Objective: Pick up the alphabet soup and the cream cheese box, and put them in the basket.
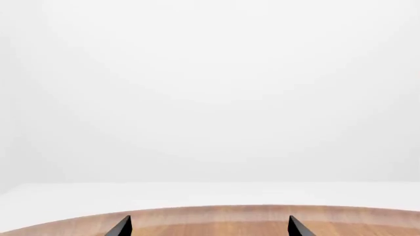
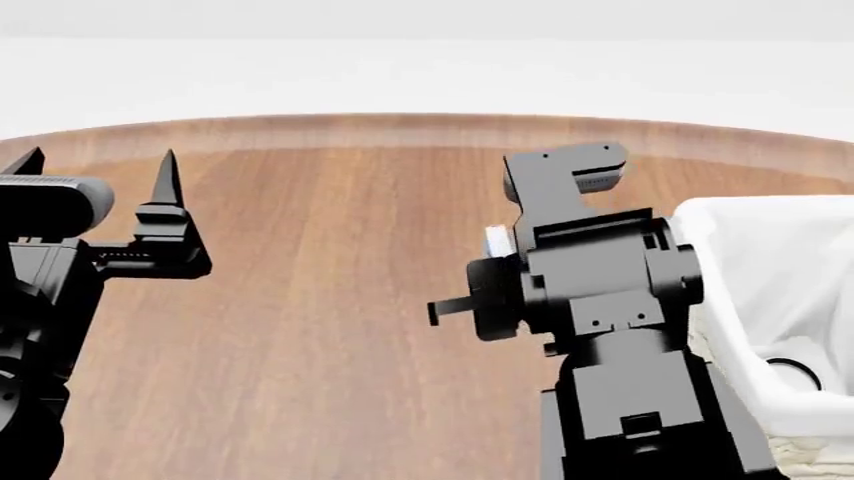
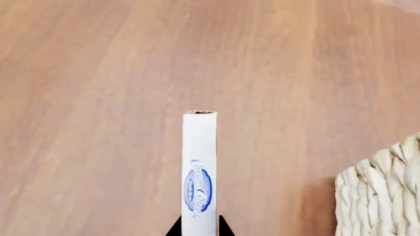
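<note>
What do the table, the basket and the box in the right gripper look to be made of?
The table looks like matte wood, with long grain streaks. The basket looks like pale woven wicker with thick braided strands, and has a white cloth lining. The cream cheese box, held in the right gripper, looks like smooth printed card, though only its narrow side shows.

Basket [image 2: 747, 300] right of cream cheese box [image 3: 199, 172]
</note>
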{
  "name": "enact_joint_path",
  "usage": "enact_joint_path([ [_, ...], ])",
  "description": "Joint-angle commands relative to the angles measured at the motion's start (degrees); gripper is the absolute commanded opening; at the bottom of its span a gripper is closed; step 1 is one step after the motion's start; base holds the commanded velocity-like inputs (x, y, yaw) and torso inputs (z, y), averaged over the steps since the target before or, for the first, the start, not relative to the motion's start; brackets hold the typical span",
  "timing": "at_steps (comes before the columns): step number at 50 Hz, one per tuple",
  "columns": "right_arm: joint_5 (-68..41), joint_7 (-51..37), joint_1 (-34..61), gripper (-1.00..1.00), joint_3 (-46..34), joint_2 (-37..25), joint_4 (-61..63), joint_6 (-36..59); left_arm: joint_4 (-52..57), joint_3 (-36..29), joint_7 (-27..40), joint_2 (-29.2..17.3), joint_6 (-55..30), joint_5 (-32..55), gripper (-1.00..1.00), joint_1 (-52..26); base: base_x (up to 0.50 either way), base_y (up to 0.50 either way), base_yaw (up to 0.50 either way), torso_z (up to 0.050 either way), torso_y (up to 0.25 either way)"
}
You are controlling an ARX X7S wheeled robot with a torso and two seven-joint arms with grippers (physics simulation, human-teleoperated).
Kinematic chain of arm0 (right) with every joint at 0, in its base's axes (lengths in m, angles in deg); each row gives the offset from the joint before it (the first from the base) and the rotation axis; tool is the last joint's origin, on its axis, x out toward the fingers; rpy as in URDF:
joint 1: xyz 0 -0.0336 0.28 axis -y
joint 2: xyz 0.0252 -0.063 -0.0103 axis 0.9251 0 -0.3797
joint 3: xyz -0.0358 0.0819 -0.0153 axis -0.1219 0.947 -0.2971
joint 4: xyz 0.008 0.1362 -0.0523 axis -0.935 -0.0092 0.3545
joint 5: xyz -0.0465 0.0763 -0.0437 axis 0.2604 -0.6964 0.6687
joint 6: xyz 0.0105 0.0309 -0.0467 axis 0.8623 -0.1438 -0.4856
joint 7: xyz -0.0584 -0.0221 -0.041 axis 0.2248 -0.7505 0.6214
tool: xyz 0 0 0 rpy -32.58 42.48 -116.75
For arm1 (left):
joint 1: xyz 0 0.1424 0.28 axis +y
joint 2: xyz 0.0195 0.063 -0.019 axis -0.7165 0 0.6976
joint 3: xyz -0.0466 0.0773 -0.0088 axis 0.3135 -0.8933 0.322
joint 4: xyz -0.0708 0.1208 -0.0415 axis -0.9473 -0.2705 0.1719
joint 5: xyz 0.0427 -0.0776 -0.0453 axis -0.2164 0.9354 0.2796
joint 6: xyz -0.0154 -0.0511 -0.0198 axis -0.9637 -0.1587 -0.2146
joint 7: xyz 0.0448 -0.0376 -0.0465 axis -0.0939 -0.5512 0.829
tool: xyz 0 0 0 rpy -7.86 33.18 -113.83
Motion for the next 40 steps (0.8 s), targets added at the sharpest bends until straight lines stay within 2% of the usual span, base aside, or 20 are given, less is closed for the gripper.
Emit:
enact_joint_path([
  [1, -3.05, 0.83, 4.38, -1.00, -3.73, -0.30, 0.25, -3.09, -0.05, 0.12, 0.13, -0.13, 0.11, 0.22, 1.00, 0.05, 0.00, 0.00, 0.00, 0.000, 0.000],
  [15, -4.41, -6.17, 3.93, -1.00, -0.44, -6.17, 16.82, 4.49, -0.16, -0.15, 0.17, -0.22, 0.42, 0.09, 1.00, 0.11, 0.00, 0.00, 0.00, 0.000, 0.000],
  [26, -4.32, -14.90, 4.76, -1.00, 3.97, -10.29, 21.08, 7.64, -0.16, -0.01, 0.27, -0.38, 0.41, 0.28, 1.00, -0.13, 0.00, 0.00, 0.00, 0.000, 0.000],
  [40, -4.51, -19.11, 2.56, -1.00, 7.25, -13.82, 21.72, 8.52, -0.67, -0.19, 0.28, -0.38, 0.88, 0.12, 1.00, -0.12, 0.00, 0.00, 0.00, 0.000, 0.000],
])
